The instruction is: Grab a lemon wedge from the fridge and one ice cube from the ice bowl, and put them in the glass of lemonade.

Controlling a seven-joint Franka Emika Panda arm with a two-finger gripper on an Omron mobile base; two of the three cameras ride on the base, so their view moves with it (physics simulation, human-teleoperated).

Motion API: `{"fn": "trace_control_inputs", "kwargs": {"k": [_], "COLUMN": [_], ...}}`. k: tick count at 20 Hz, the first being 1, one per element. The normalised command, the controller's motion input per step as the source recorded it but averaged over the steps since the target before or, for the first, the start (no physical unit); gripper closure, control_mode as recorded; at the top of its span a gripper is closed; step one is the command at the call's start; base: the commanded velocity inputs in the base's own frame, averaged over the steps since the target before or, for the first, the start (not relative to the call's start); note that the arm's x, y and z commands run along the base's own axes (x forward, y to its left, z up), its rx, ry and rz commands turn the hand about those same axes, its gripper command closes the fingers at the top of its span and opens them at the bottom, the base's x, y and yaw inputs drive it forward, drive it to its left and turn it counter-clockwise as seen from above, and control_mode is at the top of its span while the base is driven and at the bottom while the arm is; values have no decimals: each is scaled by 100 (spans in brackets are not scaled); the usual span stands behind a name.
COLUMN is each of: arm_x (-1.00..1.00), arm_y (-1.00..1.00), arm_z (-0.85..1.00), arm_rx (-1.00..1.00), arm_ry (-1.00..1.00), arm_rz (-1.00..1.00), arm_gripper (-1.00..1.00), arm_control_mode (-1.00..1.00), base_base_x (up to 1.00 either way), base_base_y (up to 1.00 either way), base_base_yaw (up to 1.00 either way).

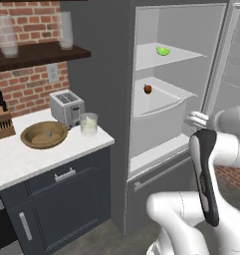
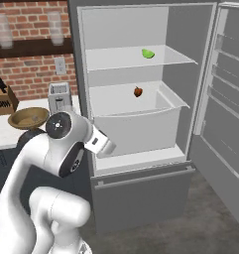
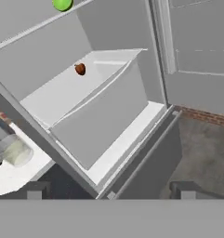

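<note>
The fridge [image 1: 102,60] stands open, its door [image 2: 229,99] swung out to the right. On its upper shelf lies the yellow-green lemon wedge [image 1: 163,51] [image 2: 148,53] [image 3: 62,4]. My gripper [image 3: 111,191] is open and holds nothing; it hovers in front of the fridge's lower drawer, well below the wedge. Left of the fridge, on the white counter, the glass of lemonade [image 1: 88,124] [image 3: 13,149] stands beside the brown ice bowl [image 1: 44,134] [image 2: 28,118]. An ice cube is too small to make out in the bowl.
A small dark red fruit [image 1: 148,89] [image 2: 138,92] [image 3: 80,69] sits in the white drawer [image 2: 136,121]. A toaster [image 1: 66,107] and a knife block [image 1: 2,122] stand on the counter [image 1: 22,162]. Tall frosted glasses [image 1: 65,30] are on the wall shelf.
</note>
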Motion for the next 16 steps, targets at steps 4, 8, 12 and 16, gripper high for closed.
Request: {"fn": "trace_control_inputs", "kwargs": {"k": [4, 8, 12, 16], "arm_x": [-95, -60, -46, -29], "arm_y": [24, 1, 0, 1], "arm_z": [71, 60, 56, 11], "arm_rx": [-4, -17, -22, -20], "arm_ry": [-2, 0, 3, 11], "arm_rz": [19, 10, 4, 0], "arm_gripper": [-100, -100, -100, -100], "arm_control_mode": [-100, -100, -100, -100], "base_base_x": [0, 0, 0, 0], "base_base_y": [0, 0, 0, 0], "base_base_yaw": [0, 0, 0, 0]}}
